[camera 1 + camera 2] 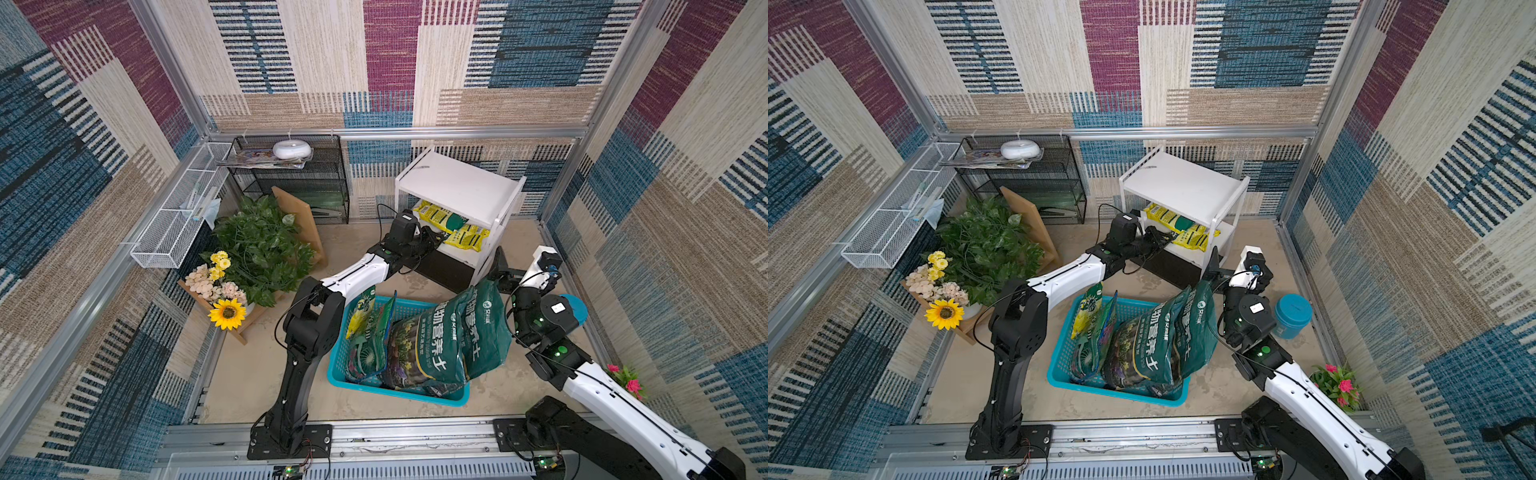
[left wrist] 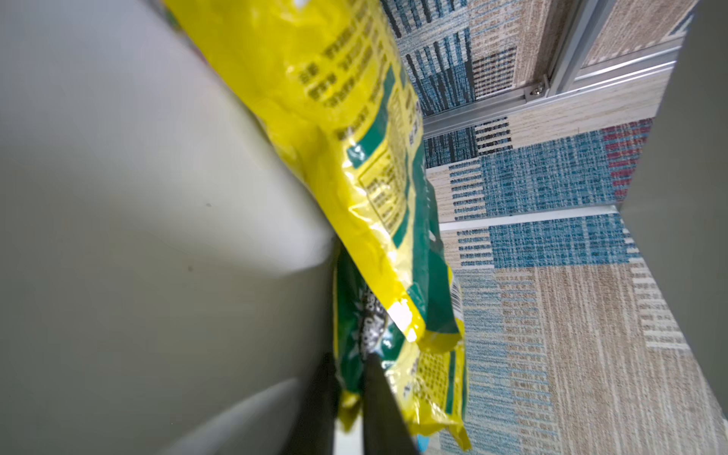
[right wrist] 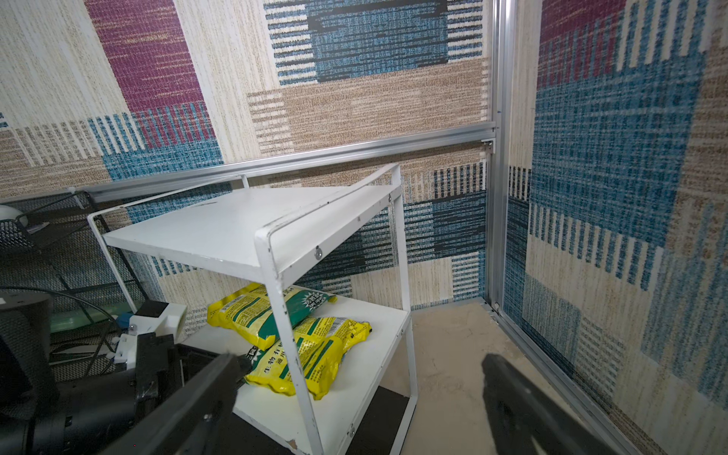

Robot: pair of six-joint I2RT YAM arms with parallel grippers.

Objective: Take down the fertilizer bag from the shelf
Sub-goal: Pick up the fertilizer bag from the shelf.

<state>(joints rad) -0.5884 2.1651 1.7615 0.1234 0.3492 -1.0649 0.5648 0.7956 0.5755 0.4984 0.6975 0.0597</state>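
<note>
1 fertilizer bag (image 3: 327,354), partly overlapped, apparently pinched by blurred left tool (image 2: 350,374).

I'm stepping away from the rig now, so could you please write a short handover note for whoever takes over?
Left gripper: jaws shut on the edge of the front fertilizer bag.
Right gripper: open, empty, beside the shelf.
The front bag and the back bag both lie on the lower board.
Done: reach and grasp. Left: draw the held bag out and set it down.
</note>
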